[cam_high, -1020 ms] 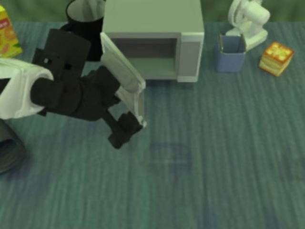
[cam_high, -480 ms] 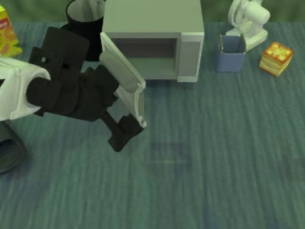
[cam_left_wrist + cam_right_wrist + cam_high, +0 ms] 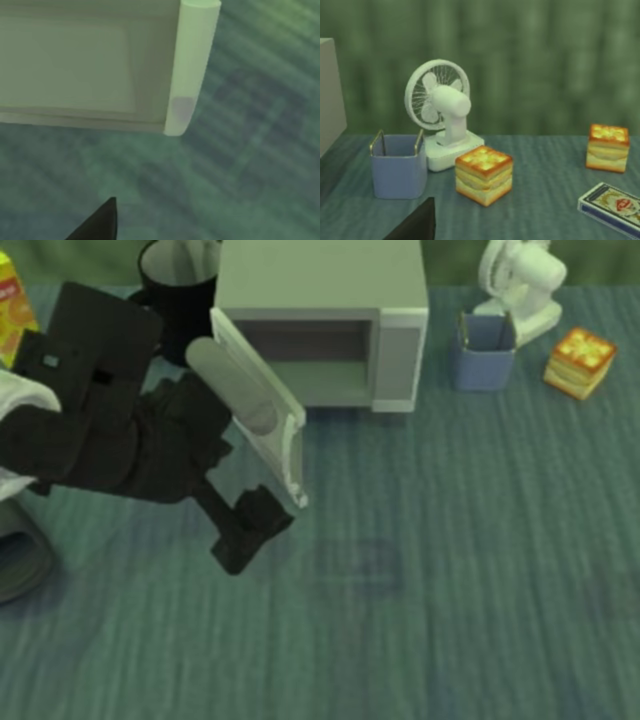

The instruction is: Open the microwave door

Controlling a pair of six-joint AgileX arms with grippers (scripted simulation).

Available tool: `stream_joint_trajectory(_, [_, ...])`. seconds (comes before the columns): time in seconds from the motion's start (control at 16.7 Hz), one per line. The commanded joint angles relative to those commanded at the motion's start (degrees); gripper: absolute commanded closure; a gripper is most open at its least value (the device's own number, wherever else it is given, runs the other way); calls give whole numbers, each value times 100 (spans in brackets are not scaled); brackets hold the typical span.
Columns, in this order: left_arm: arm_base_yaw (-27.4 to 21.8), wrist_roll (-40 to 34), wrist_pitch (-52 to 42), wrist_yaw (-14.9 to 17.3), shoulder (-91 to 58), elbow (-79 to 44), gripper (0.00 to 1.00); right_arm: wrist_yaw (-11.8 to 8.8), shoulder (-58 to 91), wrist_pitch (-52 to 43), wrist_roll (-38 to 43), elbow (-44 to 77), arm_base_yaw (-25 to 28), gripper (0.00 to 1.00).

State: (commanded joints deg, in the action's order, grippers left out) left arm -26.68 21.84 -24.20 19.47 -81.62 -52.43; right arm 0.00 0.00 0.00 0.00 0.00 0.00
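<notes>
The pale grey-white microwave (image 3: 320, 280) stands at the back middle of the table. The microwave door (image 3: 262, 410) is swung far out to the left, leaving the cavity (image 3: 310, 355) in view. Its free edge (image 3: 296, 470) points toward the table's front. My left gripper (image 3: 248, 528) hovers just left of and in front of that edge, apart from it, open and empty. The left wrist view shows the door's edge (image 3: 192, 65) beyond one dark fingertip (image 3: 102, 222). My right gripper is outside the top view; its wrist view shows one fingertip (image 3: 417, 222) and nothing held.
A black mug (image 3: 178, 280) stands behind the door at the back left, near a yellow box (image 3: 15, 310). Right of the microwave are a blue-grey square cup (image 3: 484, 352), a white fan (image 3: 520, 280) and a toast-like block (image 3: 579, 361). A card box (image 3: 612, 207) lies farther right.
My left arm has drawn back to the left, and its gripper has slid off the door's free edge toward the front left. The door keeps its open angle.
</notes>
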Motion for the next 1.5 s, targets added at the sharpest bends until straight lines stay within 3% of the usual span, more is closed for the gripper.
stream_joint_trajectory(0.3, [-27,-178,-170,-84,-171,-204,0,0,0,0,0,0,0,0])
stream_joint_trajectory(0.54, [-310,-1261,-1190,-579,-936,-1281,0,0,0,0,0,0,0,0])
stream_joint_trajectory(0.78, [-717,-3054,-2720,-1341,-1989,-3216,0,0,0,0,0,0,0,0])
stream_joint_trajectory(1.26, [-1498,-7477,-5941,-3099,-3890,-7508,0,0,0,0,0,0,0,0])
stream_joint_trajectory(1.5, [-1750,-9087,-7198,-3803,-4542,-8885,0,0,0,0,0,0,0,0])
